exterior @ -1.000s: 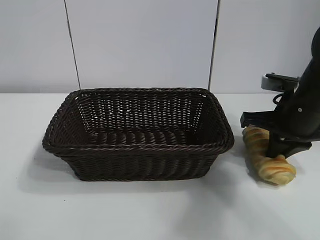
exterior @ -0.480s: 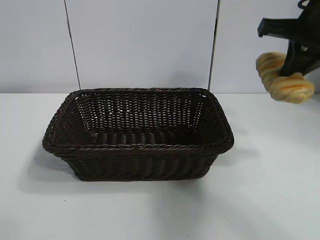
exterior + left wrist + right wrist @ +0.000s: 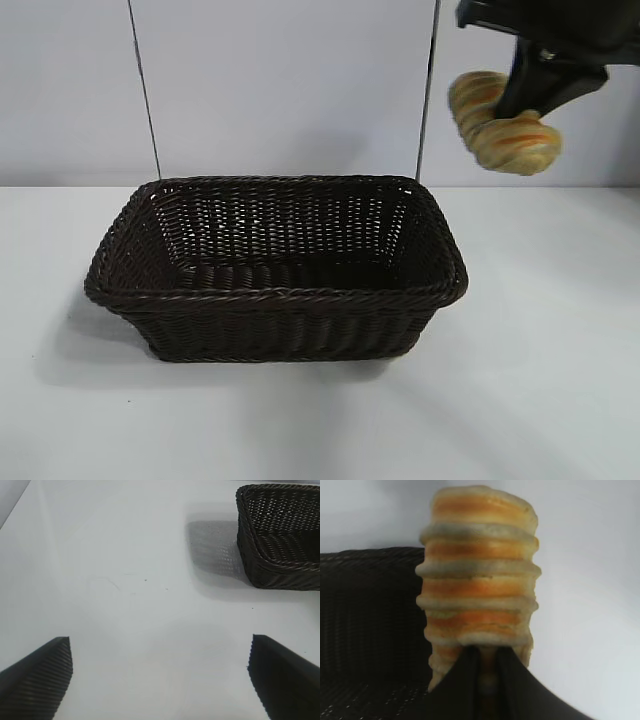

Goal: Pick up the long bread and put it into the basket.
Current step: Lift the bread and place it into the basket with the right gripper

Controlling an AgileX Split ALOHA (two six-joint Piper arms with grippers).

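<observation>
While clamped in the right gripper [image 3: 530,95], long bread [image 3: 502,123] hangs in the air near the upper right of the exterior view, well above the bench [image 3: 540,380] and just beyond the right end of the basket [image 3: 275,300]. Golden-tan, with orange-brown ridges running across the loaf. Tilted, one rounded end lower and toward the right. Gripped across the middle by closed black fingers; in the right wrist view, seen lengthwise above the fingertips [image 3: 470,680], with dark wicker to one side and pale bench to the other.

Below and to the left: large rectangular dark brown wicker, flaring sides, braided rim, resting flat on the bench, nothing visible inside. Soft shadow cast on the bench at the left end and front.

Left gripper [image 3: 160,675] parked apart from the basket, jaws spread wide, holding nothing; only two dark ribbed fingertips [image 3: 42,672] visible over bare bench, with one corner of the basket farther off.

Bench surface: smooth, white, matte, marked only by a few tiny dark specks. Behind: plain pale wall panels [image 3: 285,90], split by two thin dark vertical seams.
</observation>
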